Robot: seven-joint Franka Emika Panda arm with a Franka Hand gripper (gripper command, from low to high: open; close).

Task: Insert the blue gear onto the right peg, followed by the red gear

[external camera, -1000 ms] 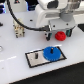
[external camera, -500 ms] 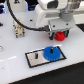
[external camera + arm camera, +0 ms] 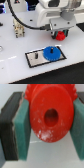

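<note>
No readable writing or brand marks that we can find. On the white table, toward the far edge, stands a small grey-and-tan block under a looping black cable. Nearer the front edge lies the black-bordered plate; the blue gear sits flat at its end toward the exterior view's right. We see the fingers clamped on the red gear, teal pads pressing both sides. It is glossy, toothed, with a central hole, held above the table.

Blue gear apparently on peg; red gear aloft.
</note>
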